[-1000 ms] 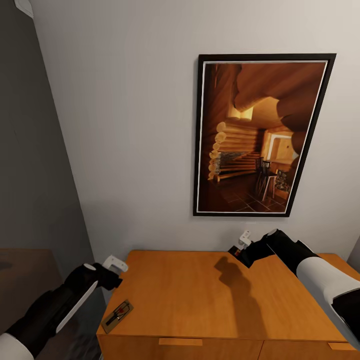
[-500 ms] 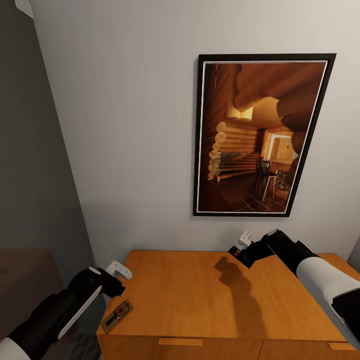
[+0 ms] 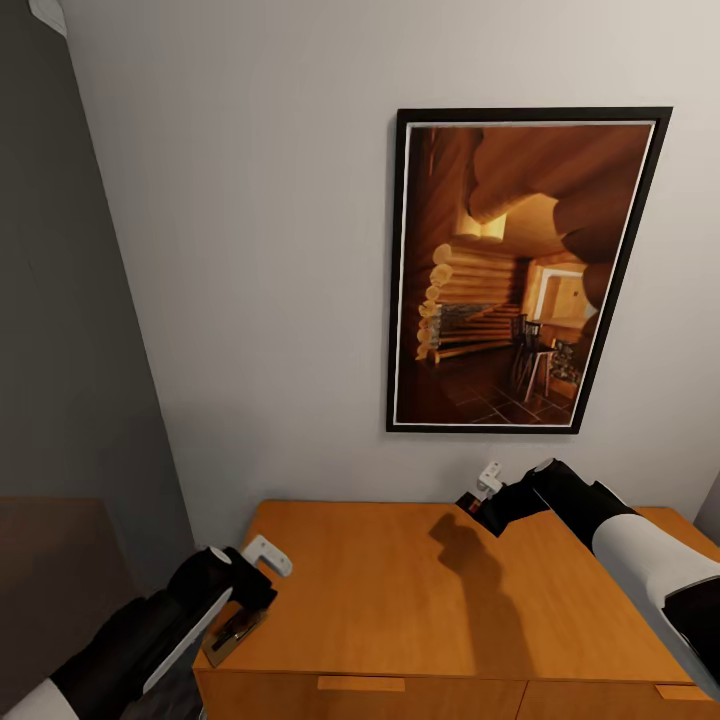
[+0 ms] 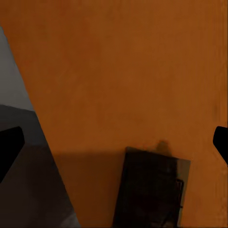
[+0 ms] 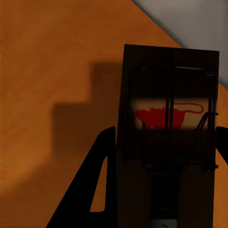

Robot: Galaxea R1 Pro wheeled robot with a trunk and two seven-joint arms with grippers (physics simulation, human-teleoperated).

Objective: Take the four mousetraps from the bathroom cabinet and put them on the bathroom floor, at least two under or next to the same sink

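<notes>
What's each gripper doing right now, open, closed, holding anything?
Left gripper: open, holding nothing, above the mousetrap at the cabinet top's front left corner.
Right gripper: closed on a mousetrap.

No legible text, labels, numbers anywhere. Mousetrap (image 5: 170, 118) bears red mark only, no lettering. Framed picture (image 3: 520, 270) unlettered.

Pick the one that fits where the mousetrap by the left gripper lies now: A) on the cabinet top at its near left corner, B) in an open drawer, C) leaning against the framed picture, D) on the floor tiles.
A: the mousetrap lies flat on the cabinet top at its near left corner, partly covered by the left gripper hanging over it.
</notes>
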